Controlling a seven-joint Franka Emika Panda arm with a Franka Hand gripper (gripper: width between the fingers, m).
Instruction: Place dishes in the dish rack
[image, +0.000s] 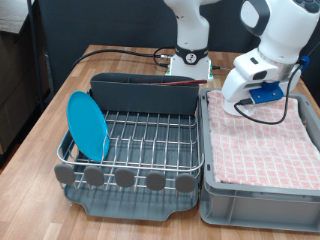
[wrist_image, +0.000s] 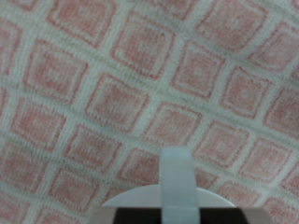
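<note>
The bright-blue plate (image: 88, 126) stands on edge in the left end of the silver wire dish rack (image: 150, 140). My gripper (image: 243, 101) is low over the pink checkered cloth (image: 262, 140) at the far end of the grey crate; its fingertips are hidden in the exterior view. In the wrist view the cloth (wrist_image: 140, 84) fills the picture. A white curved rim with a pale upright strip (wrist_image: 177, 182) shows at the edge, which looks like the white mug close under the hand. I cannot tell whether the fingers grip it. The wooden spoon lies along the top of the rack's grey caddy.
The rack's tall grey caddy (image: 145, 92) runs along its far side and round grey knobs (image: 124, 178) line its near side. The grey crate (image: 255, 205) stands right of the rack. The robot base (image: 190, 62) and cables are behind, on the wooden table (image: 40, 120).
</note>
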